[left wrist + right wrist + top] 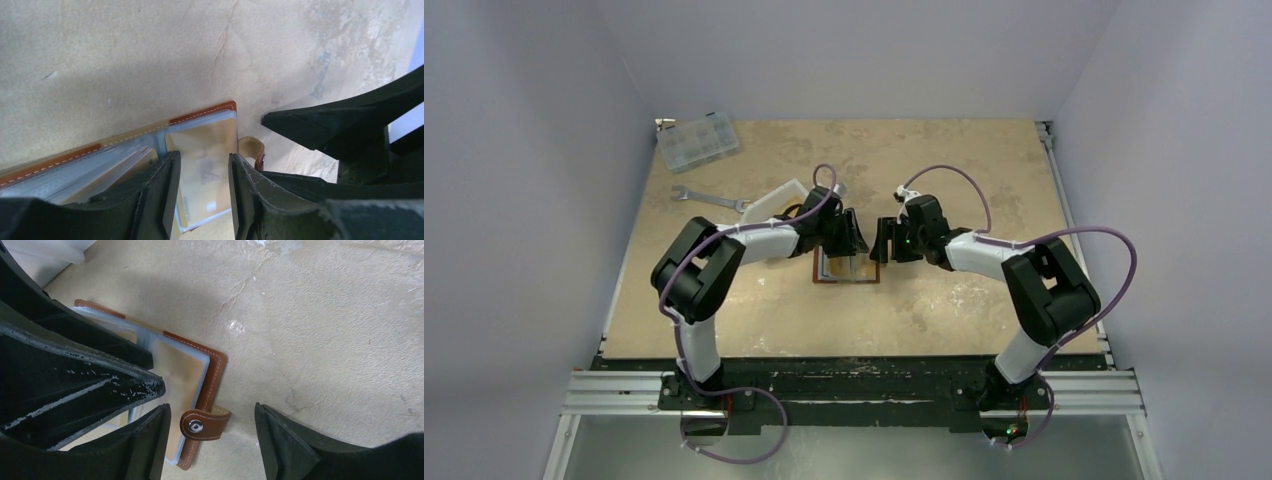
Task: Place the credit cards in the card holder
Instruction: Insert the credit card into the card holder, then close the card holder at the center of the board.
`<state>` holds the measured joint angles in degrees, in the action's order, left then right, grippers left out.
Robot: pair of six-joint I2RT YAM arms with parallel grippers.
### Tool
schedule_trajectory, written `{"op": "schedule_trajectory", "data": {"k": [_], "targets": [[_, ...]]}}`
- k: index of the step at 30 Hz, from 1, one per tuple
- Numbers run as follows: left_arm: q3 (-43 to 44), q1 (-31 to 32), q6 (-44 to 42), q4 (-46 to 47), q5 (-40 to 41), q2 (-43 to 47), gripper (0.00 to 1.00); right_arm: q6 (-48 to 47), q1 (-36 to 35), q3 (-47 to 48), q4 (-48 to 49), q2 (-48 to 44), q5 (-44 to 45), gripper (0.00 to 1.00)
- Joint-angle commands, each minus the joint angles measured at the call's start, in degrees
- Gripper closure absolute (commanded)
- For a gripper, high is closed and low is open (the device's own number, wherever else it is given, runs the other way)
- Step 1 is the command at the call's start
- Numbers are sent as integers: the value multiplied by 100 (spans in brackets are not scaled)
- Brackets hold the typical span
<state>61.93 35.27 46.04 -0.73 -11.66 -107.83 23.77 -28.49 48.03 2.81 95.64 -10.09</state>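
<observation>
The brown leather card holder (845, 273) lies open on the table between my two grippers. An orange-yellow credit card (205, 170) sits partly inside a clear sleeve of the card holder (200, 114), its near end sticking out. My left gripper (202, 187) reaches down over it, its fingers part open above the card, not holding it. My right gripper (212, 437) stands open just right of the holder, its fingers on either side of the snap strap (205, 424) without touching it.
A white tray (774, 200) stands behind my left arm, with a silver wrench (709, 198) to its left. A clear compartmented box (697, 141) sits at the far left corner. The grippers are a few centimetres apart over the holder.
</observation>
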Motion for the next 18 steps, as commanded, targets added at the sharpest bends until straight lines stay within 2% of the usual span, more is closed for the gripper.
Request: {"op": "schedule_trajectory", "data": {"k": [1,7,12,15,18], "targets": [[-198,23,60,333,-167,192,57,91,0,41,-35,-190,109,30],[-352,-139,-159,-413,-180,1124,55,-210,-43,90,-550,-513,752,27],[-418,-308,-640,-1171,-31,1561,55,-50,-555,350,-869,-621,1589,23],[-574,-310,-808,-1301,86,1731,55,160,-784,623,-1133,-380,2186,26],[-663,-311,-917,-1416,225,1828,55,284,-972,852,-1283,-177,2563,35]]}}
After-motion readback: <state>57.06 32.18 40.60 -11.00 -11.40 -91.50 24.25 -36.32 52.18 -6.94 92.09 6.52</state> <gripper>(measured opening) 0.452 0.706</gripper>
